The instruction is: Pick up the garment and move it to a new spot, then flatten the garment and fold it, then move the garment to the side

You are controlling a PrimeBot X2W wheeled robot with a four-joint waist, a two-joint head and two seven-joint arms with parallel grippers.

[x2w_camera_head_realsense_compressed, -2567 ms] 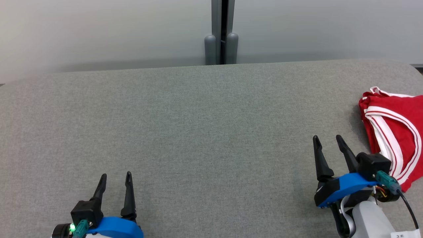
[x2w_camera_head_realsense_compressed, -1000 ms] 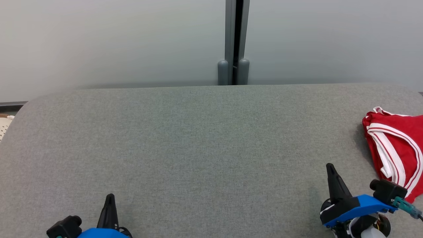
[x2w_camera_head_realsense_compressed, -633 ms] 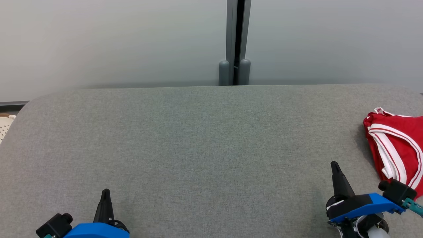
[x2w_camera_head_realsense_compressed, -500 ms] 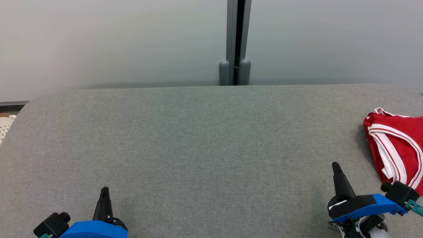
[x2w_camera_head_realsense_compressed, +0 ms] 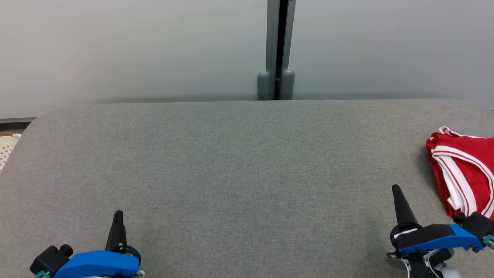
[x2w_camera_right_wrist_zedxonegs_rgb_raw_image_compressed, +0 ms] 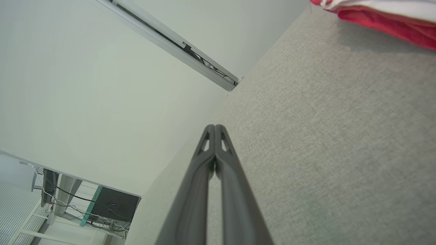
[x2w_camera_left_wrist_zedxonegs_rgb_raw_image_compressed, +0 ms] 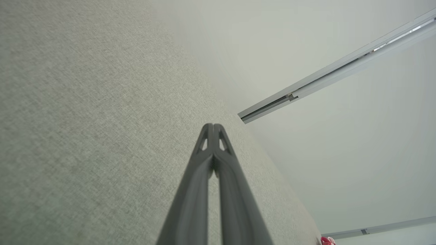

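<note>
Jaws, left and right, are seen pressed fully shut, nothing held, low over the grey tabletop [x2w_camera_head_realsense_compressed: 247, 166]. Red garment [x2w_camera_head_realsense_compressed: 469, 173] with white stripes is noted lying at the tabletop's right edge, near the right jaws, not gripped.

Before me, the padded table [x2w_camera_head_realsense_compressed: 231, 162] runs across from left to right. The garment [x2w_camera_head_realsense_compressed: 461, 173] lies on it at the far right. My right gripper [x2w_camera_head_realsense_compressed: 396, 189] is over the near right part of the table, just left of the garment and apart from it. My left gripper [x2w_camera_head_realsense_compressed: 117, 214] is over the near left part, well apart from the garment. A panelled wall [x2w_camera_head_realsense_compressed: 115, 46] stands behind the table, with its joint post [x2w_camera_head_realsense_compressed: 276, 46] behind the far edge, slightly right of centre. A perforated basket [x2w_camera_head_realsense_compressed: 5, 148] sits beyond the table's left corner.
</note>
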